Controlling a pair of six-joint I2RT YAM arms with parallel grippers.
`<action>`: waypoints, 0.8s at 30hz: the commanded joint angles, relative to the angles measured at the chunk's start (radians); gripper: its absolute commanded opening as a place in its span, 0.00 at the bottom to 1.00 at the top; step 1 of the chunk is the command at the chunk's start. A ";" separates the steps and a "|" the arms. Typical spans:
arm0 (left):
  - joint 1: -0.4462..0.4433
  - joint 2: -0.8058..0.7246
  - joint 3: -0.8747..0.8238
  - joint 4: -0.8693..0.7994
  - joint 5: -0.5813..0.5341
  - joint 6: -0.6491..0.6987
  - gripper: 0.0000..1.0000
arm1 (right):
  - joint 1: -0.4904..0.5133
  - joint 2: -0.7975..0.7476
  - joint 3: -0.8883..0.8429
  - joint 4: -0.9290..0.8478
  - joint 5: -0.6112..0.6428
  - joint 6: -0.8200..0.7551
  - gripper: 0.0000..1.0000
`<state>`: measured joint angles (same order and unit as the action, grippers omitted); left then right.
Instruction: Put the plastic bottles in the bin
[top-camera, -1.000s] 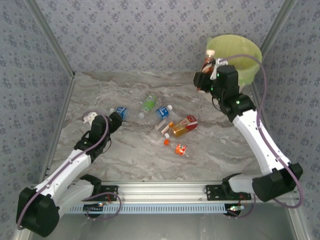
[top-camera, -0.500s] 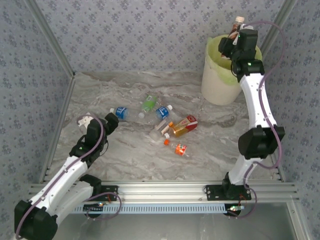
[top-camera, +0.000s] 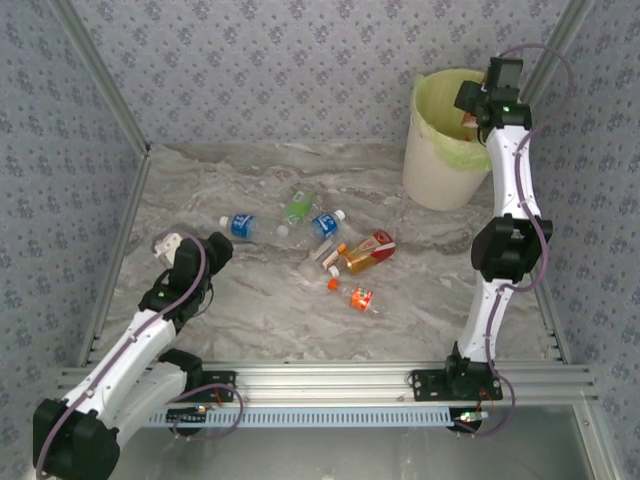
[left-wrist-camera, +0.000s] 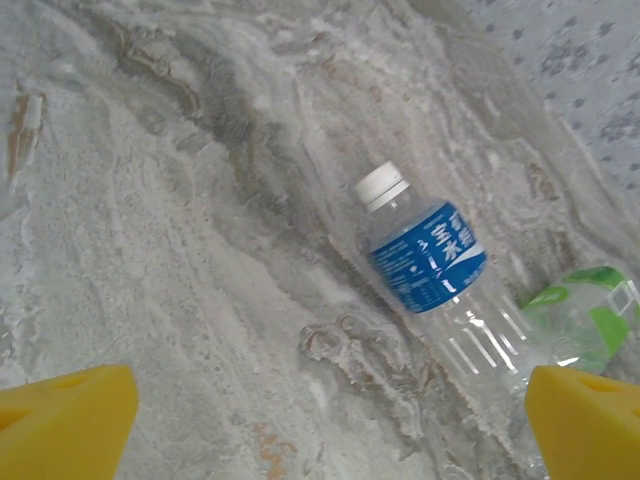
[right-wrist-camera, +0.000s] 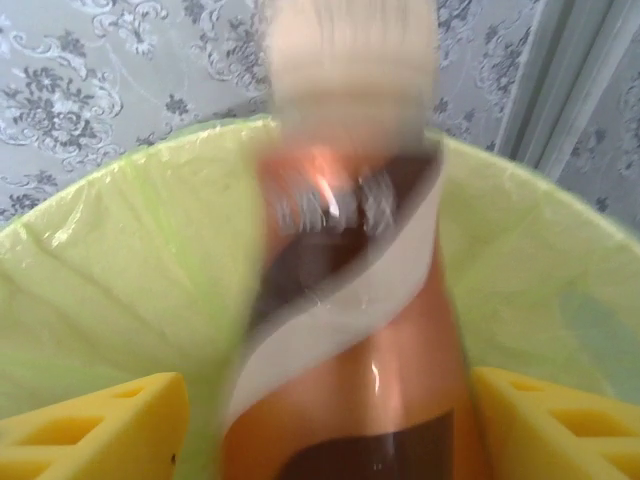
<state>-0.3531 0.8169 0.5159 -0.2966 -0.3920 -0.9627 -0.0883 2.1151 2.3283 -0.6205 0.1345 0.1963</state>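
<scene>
Logging state at the drop-off. Table (top-camera: 200, 170): marbled top, patterned walls on left, far and right sides, rail along the near edge. Bin (top-camera: 440, 170): far-right corner, upright, liner folded over the rim, close to both walls.

Right arm: stretched tall, right gripper (top-camera: 478, 100) over the bin mouth. In the wrist view a brown-labelled bottle (right-wrist-camera: 340, 330) sits between the yellow pads (right-wrist-camera: 100, 425) with the liner behind it. The bottle is blurred and the pads are sharp. Gripping or already let go: just being let go.

Left arm: low at near left, left gripper (top-camera: 218, 250) spread wide, holding nothing, facing a blue-label bottle (left-wrist-camera: 430, 255) lying on its side. A green-label bottle (left-wrist-camera: 590, 310) lies just beyond it.

Progress (judgement): one bottle is at the bin. About six lie on the table mid-field, two blue, one green and an orange-red cluster (top-camera: 360, 255), so most of the work remains.

Room: open table around the blue bottle except at its base, where the green one lies. The cluster is packed, its bottles touching. The bin's corner leaves the right arm little side clearance.
</scene>
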 joint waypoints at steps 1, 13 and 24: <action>0.014 0.036 0.053 -0.034 0.046 0.004 0.99 | 0.012 -0.019 0.046 -0.025 -0.018 -0.023 0.79; 0.077 0.211 0.169 -0.023 0.180 0.160 0.99 | 0.051 -0.352 -0.334 0.112 -0.005 0.008 1.00; 0.171 0.497 0.473 -0.180 0.278 0.411 0.99 | 0.140 -0.723 -0.858 0.379 0.070 0.062 1.00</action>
<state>-0.1978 1.2709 0.9073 -0.3897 -0.1448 -0.6285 0.0536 1.4235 1.5295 -0.3241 0.1673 0.2138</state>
